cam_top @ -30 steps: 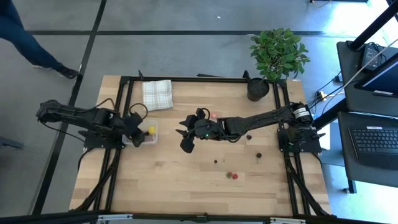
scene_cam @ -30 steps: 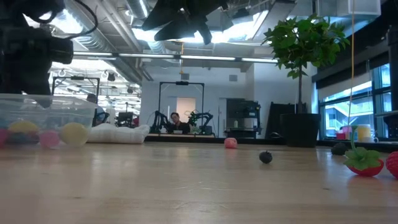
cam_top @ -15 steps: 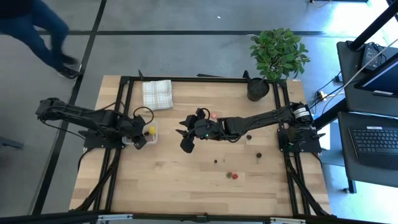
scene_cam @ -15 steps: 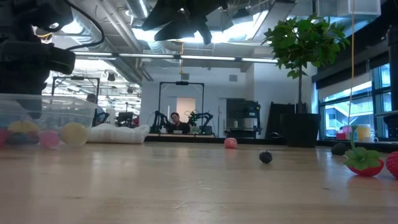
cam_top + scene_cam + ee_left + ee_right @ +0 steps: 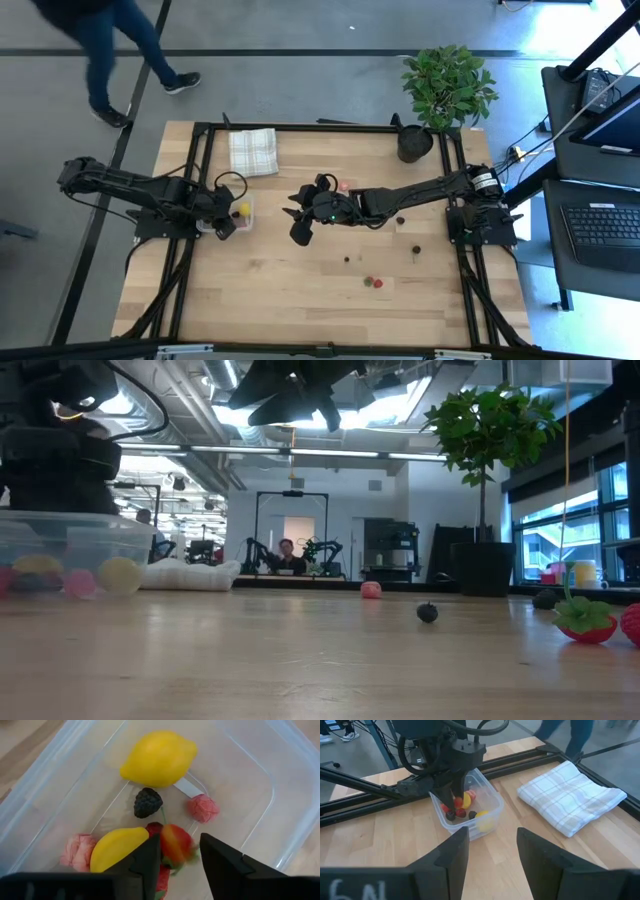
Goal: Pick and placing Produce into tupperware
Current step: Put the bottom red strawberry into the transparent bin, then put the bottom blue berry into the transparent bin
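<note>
The clear tupperware [image 5: 238, 213] [image 5: 70, 552] stands on the table's left part and holds two yellow lemons [image 5: 159, 759], a dark berry [image 5: 148, 802] and pink pieces [image 5: 202, 808]. My left gripper [image 5: 177, 862] [image 5: 457, 795] points down into it, open. A blurred red strawberry [image 5: 176, 845] shows between its fingertips, with a gap to one finger. My right gripper [image 5: 300, 222] [image 5: 492, 855] hovers open above the table's middle. Loose produce lies on the table: a pink piece [image 5: 343, 185], dark berries [image 5: 415, 250] and red strawberries [image 5: 372, 282].
A folded checked cloth [image 5: 252, 152] lies at the far edge and a potted plant [image 5: 415, 140] stands at the far right corner. A person [image 5: 110, 40] walks on the floor beyond the table. Bare wood stretches along the near side.
My left gripper has shifted a little toward the table's right, over the tupperware, and has come down slightly. The person beyond the far edge has walked along the floor. My right arm has kept still.
</note>
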